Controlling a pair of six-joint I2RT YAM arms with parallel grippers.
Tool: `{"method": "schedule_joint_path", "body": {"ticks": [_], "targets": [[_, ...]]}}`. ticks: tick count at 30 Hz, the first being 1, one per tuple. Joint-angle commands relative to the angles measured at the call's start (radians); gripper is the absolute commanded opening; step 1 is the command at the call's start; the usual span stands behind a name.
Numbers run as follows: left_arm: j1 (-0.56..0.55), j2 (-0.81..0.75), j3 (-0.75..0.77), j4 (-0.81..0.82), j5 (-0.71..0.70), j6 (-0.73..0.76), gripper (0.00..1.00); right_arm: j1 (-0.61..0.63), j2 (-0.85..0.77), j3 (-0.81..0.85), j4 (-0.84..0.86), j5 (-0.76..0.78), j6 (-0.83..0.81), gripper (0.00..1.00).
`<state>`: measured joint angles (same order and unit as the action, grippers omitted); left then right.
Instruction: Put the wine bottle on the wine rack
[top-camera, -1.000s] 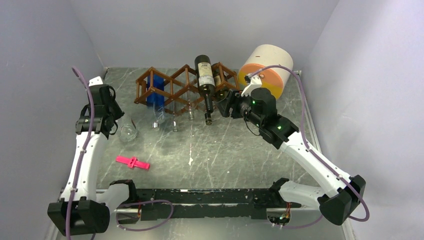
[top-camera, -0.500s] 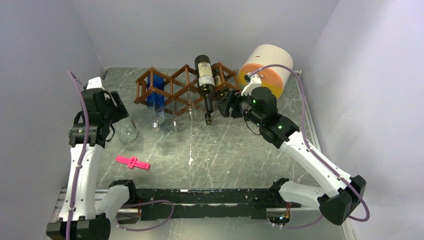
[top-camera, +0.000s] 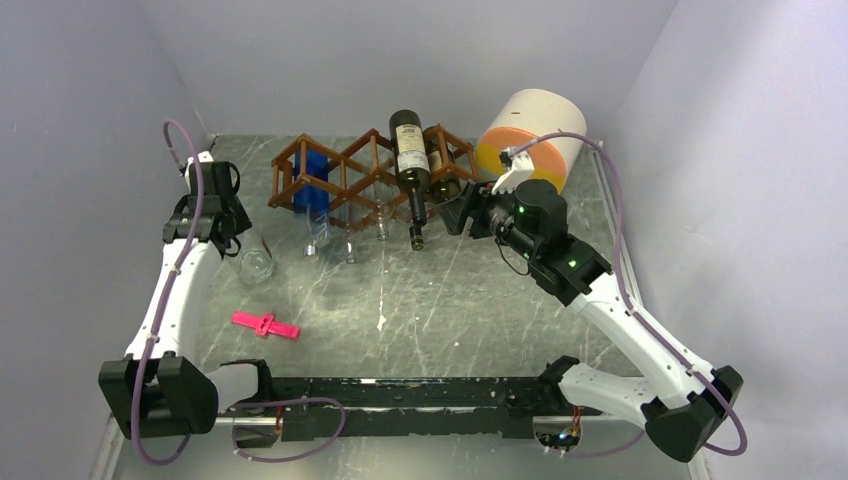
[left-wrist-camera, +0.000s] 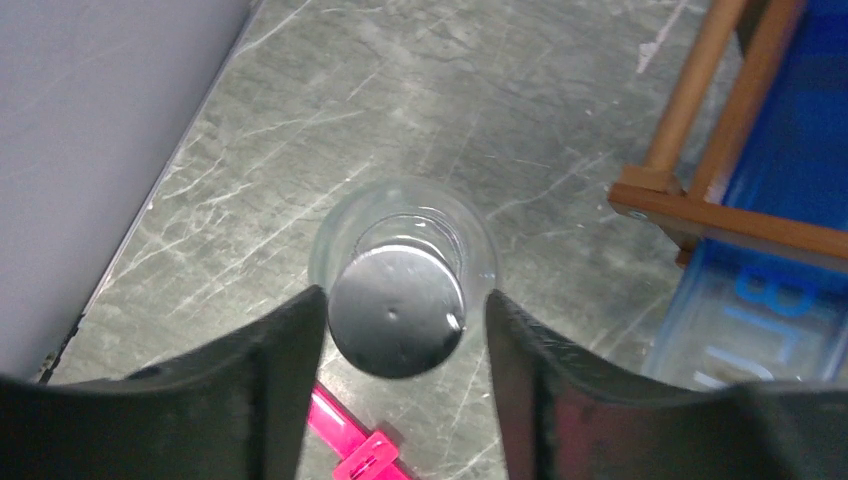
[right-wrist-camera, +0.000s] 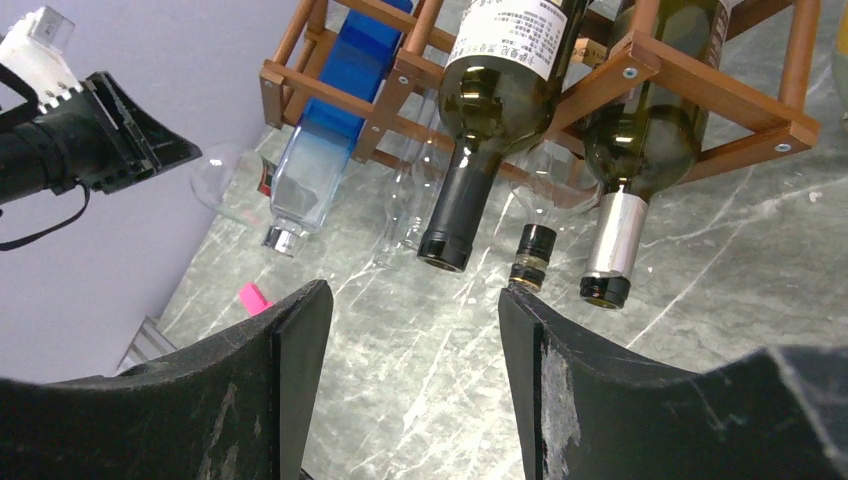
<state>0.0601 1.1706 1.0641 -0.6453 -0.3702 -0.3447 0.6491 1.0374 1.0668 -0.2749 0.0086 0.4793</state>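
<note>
Top external: wine rack (top-camera: 352, 160) sited far centre; one counted. Wine bottle (top-camera: 408, 150) laid on rack top, long axis far-to-near, neck nearward. Second dark bottle (right-wrist-camera: 640, 150) lodged in right cell. Right gripper (top-camera: 447, 213) nearer, just right of neck; fingers spread, nothing held. Left gripper (left-wrist-camera: 402, 300) set astride upright clear bottle (top-camera: 256, 262) at left; grip not determinable. Pink clip (top-camera: 266, 325): one.

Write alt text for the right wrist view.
A reddish wooden wine rack holds dark wine bottles and a blue bottle, necks slanting down toward the grey marbled table. The open, empty right end effector frames the foreground.
</note>
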Motion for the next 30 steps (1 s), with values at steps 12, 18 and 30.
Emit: {"method": "schedule_joint_path", "body": {"ticks": [12, 18, 30], "targets": [[-0.076, -0.161, 0.156, -0.144, 0.121, 0.07, 0.19, -0.002, -0.027, -0.025, 0.006, 0.015, -0.05, 0.66], [-0.104, -0.209, 0.212, -0.275, 0.138, 0.087, 0.19, -0.003, -0.016, -0.015, 0.005, 0.015, -0.042, 0.66], [-0.122, -0.284, 0.276, -0.382, 0.436, 0.192, 0.15, -0.003, 0.005, 0.027, -0.019, 0.013, -0.035, 0.66]]}}
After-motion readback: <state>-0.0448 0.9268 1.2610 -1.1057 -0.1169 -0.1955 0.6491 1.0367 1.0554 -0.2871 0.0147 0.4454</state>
